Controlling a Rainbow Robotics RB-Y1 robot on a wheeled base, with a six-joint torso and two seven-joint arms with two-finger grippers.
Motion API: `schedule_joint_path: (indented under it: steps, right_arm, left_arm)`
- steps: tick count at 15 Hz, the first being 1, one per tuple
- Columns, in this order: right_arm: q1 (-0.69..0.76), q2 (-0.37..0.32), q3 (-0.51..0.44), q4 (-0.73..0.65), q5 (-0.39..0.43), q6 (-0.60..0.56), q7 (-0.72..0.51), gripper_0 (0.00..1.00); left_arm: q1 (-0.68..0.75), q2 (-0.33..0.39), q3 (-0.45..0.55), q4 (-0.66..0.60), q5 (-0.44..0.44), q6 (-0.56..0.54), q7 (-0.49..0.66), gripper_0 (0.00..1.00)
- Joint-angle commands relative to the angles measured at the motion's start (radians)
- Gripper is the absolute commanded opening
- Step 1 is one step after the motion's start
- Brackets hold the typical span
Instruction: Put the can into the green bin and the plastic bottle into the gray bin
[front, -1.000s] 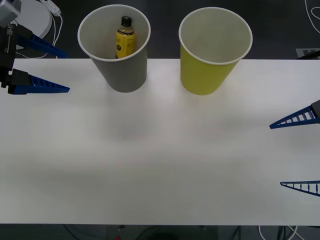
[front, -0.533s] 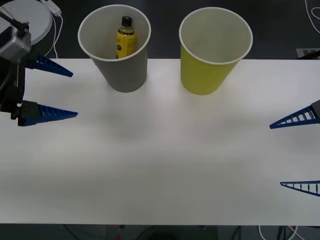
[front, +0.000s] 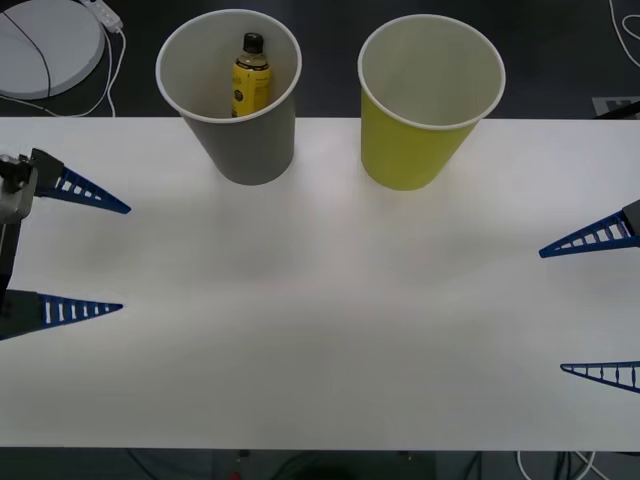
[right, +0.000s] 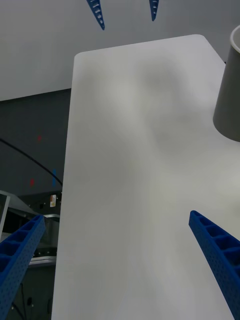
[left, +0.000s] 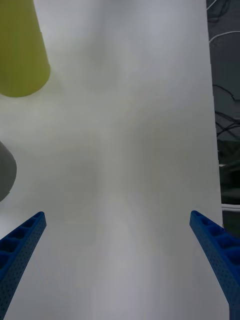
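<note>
Table (front: 320, 330) white. Gray bin (front: 240, 120) upright at far edge, left of centre; green bin (front: 425, 110) upright just beside it, toward right, not touching. Bottle (front: 250, 75) standing inside gray bin, cap up. Left gripper (front: 115, 260) over left edge, fingers spread wide, holding nothing. Right gripper (front: 555, 310) over right edge, fingers wide, holding nothing. No can seen.

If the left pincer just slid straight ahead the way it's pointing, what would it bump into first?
Probably the table top itself: the open left pincer points slanting down at bare table, in front of both cups.
</note>
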Motion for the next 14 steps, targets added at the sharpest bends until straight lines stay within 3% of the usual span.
schedule_joint_path:
  steps: [1, 6, 14]
  right_arm:
    - [0.000, 0.000, 0.000, 0.000, 0.000, 0.000, 0.000, 1.00]
    - [0.000, 0.000, 0.000, 0.000, 0.000, 0.000, 0.000, 1.00]
    - [0.000, 0.000, 0.000, 0.000, 0.000, 0.000, 0.000, 1.00]
  left_arm:
    - [0.068, 0.001, 0.044, -0.001, 0.061, -0.006, -0.082, 1.00]
    - [0.194, -0.001, 0.145, -0.033, 0.152, -0.006, -0.128, 1.00]
    - [0.202, -0.009, 0.148, -0.027, 0.164, 0.000, -0.142, 1.00]
